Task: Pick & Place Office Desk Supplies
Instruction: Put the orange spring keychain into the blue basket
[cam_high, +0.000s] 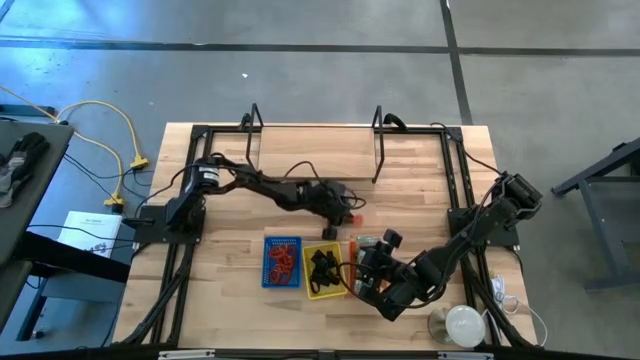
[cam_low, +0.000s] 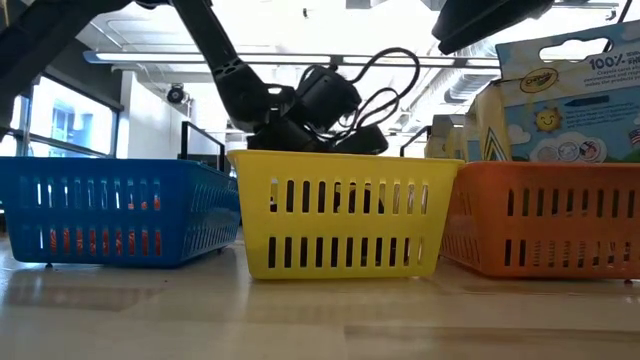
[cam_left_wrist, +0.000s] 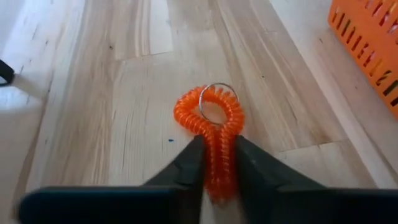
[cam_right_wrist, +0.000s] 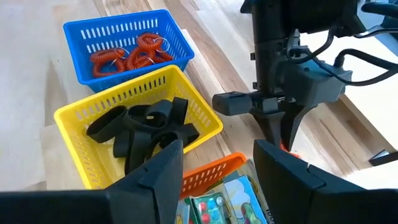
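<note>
Left end effector (cam_left_wrist: 217, 163) down at bench (cam_high: 420, 180) centre, fingers closed onto an orange coil (cam_left_wrist: 214, 121) lying flat on the wood. Right end effector (cam_right_wrist: 217, 165) hovers over orange tray (cam_right_wrist: 208, 171) near the front edge, fingers apart, holding nothing. Blue tray (cam_right_wrist: 127, 43) has red coils (cam_right_wrist: 127, 56); yellow tray (cam_right_wrist: 74, 118) has black loops (cam_right_wrist: 146, 127).

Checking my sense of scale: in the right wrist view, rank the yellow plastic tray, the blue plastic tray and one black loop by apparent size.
1. Yellow plastic tray, though it is nearer the camera.
2. Blue plastic tray, so the two may match.
3. Black loop, clearly smallest.
</note>
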